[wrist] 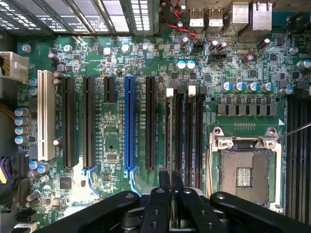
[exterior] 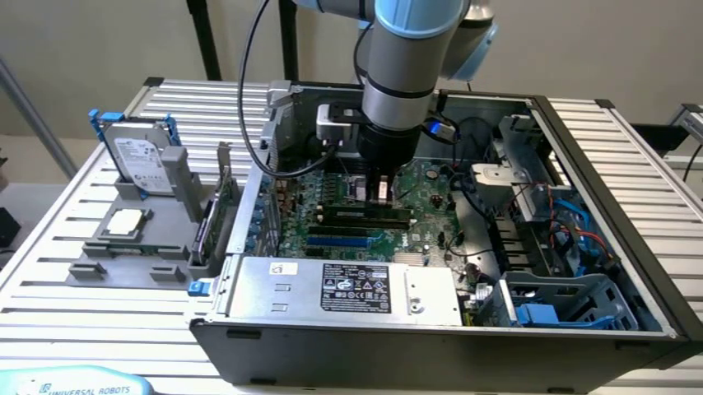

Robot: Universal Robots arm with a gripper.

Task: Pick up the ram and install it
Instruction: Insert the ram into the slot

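Pincer (wrist: 170,194) grips ram (wrist: 169,141) edge-on over motherboard (wrist: 116,145), chips hidden.

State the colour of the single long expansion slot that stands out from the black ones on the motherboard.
Blue. The long slot shows best in the wrist view, standing among black slots on the green motherboard.

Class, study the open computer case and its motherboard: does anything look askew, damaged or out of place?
Nothing stands out. The thin green ram stick, seen edge-on, stands straight along a black memory slot, held by the black gripper. The silver processor socket lies empty.
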